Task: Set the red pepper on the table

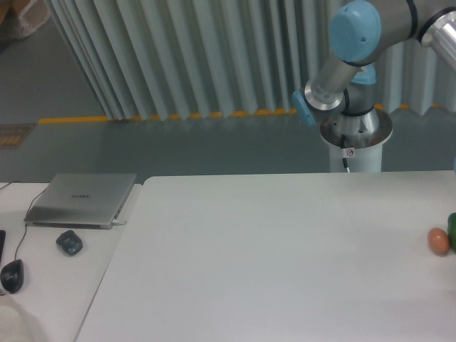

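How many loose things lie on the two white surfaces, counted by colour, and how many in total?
Orange-brown: 1, the egg-shaped thing on the table
Dark green: 1, the thing cut by the right edge
Silver-grey: 1, the closed laptop
Dark: 3, the mice and a black thing cut by the left edge
Red: 0, no pepper in view
Total: 6

- big white surface [271, 263], plain matte top
- orange-brown egg-shaped thing [438, 241] sits right at its right edge
- dark green thing [452, 229] just beside that, mostly cut off by the frame
- adjoining desk [43, 285] on the left: closed laptop [82, 199], two mice [69, 243], a black thing cut by the left edge
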